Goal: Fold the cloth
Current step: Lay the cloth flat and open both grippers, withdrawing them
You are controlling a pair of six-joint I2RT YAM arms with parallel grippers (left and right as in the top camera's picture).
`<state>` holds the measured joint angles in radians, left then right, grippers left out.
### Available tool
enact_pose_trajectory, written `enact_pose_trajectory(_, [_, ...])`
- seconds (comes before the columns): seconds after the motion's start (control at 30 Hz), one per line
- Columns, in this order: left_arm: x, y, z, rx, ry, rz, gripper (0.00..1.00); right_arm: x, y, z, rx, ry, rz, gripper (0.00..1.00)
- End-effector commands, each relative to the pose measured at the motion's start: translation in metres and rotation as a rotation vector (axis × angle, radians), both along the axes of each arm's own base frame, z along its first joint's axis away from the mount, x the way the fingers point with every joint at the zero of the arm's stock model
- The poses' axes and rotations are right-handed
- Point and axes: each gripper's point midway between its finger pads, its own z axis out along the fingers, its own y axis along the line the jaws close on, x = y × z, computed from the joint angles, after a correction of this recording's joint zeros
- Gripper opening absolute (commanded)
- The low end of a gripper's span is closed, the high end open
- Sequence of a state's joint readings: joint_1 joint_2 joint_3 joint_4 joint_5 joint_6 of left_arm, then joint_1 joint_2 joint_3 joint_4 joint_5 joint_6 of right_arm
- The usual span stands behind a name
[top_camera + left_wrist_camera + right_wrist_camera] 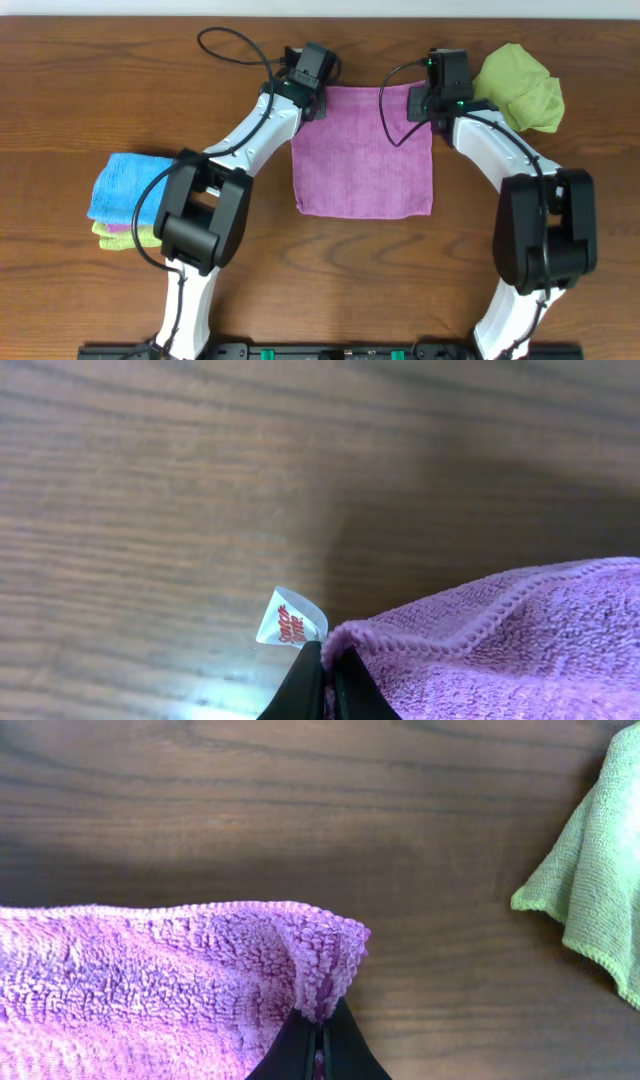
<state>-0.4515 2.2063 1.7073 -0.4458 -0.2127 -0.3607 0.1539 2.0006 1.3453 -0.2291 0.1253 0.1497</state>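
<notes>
The only writing is on a small white sewn-in tag (290,622) at the corner of the purple-pink terry cloth (362,150): it carries red lettering, too small and blurred to read, and its lower edge is hidden behind the dark fingers. At 9 o'clock from that cloth, well apart from it, a stack of folded cloths (125,195) lies on the brown wood-grain table (60,90), bright blue on top with a pinkish and a lime-green layer showing beneath; its right side is partly covered by the left arm's elbow and cable. The cloth is spread out and roughly square near the table's middle, its far edge held up off the table. The left gripper (320,102) is at its 11 o'clock corner, and the left wrist view shows the fingers (300,685) pressed together on the hemmed corner, cut off by the bottom edge. The right gripper (418,100) is at the 1 o'clock corner; its fingers (295,1050) pinch a bunched fold of the pile, and how much fabric sits between them cannot be seen. At 2 o'clock, near the right gripper but apart from the cloth, lies a crumpled lime-green cloth (520,85), cut off at the right wrist view's edge.
</notes>
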Motion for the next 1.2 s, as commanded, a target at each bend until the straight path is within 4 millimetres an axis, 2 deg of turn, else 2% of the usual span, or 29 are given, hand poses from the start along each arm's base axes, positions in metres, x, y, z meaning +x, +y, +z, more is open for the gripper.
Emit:
enact_pose_trajectory(0.0, [0.004, 0.005, -0.008, 0.017, -0.004, -0.005, 0.06, 0.004, -0.008, -0.005, -0.045, -0.007, -0.009, 0.02])
enact_pose_trajectory(0.03, [0.006, 0.005, -0.007, 0.015, -0.009, -0.004, 0.08, 0.005, -0.009, -0.005, -0.049, -0.011, -0.014, 0.05])
enact_pose_trajectory(0.1, [0.010, 0.006, -0.008, 0.015, -0.022, 0.003, 0.22, 0.007, -0.012, -0.004, -0.064, -0.023, -0.027, 0.17])
enact_pose_trajectory(0.17, [0.012, 0.010, -0.009, 0.031, -0.034, 0.016, 0.47, 0.008, -0.014, -0.002, -0.073, -0.032, -0.036, 0.49])
enact_pose_trajectory(0.2, [0.013, 0.012, -0.008, 0.040, -0.040, 0.024, 0.66, 0.009, -0.015, -0.001, -0.080, -0.037, -0.038, 0.55])
enact_pose_trajectory(0.27, [0.016, 0.016, -0.007, 0.054, -0.052, 0.038, 0.97, 0.010, -0.016, 0.000, -0.085, -0.042, -0.034, 0.67])
enact_pose_trajectory(0.5, [0.023, 0.033, -0.003, 0.061, -0.063, 0.071, 0.95, 0.006, -0.016, 0.005, -0.074, -0.033, -0.049, 0.89])
enact_pose_trajectory(0.57, [0.020, 0.038, -0.003, 0.065, -0.048, 0.077, 0.95, 0.003, -0.017, 0.014, -0.060, -0.039, -0.070, 0.94])
enact_pose_trajectory(0.67, [0.017, 0.041, 0.003, 0.059, -0.037, 0.076, 0.95, 0.004, -0.021, 0.036, -0.045, -0.082, -0.104, 0.95])
enact_pose_trajectory(0.8, [0.011, 0.039, 0.019, 0.036, -0.033, 0.064, 0.95, -0.004, -0.024, 0.063, -0.013, -0.109, -0.138, 0.95])
enact_pose_trajectory(0.93, [-0.008, 0.038, 0.042, 0.000, 0.007, 0.053, 0.95, -0.037, -0.035, 0.075, 0.040, -0.027, -0.233, 0.96])
enact_pose_trajectory(1.1, [-0.053, 0.038, 0.054, -0.176, 0.199, 0.079, 0.95, -0.090, -0.045, 0.077, 0.140, 0.146, -0.303, 0.94])
enact_pose_trajectory(1.17, [-0.072, 0.039, 0.058, -0.266, 0.291, 0.068, 0.95, -0.117, -0.050, 0.076, 0.221, 0.244, -0.345, 0.92])
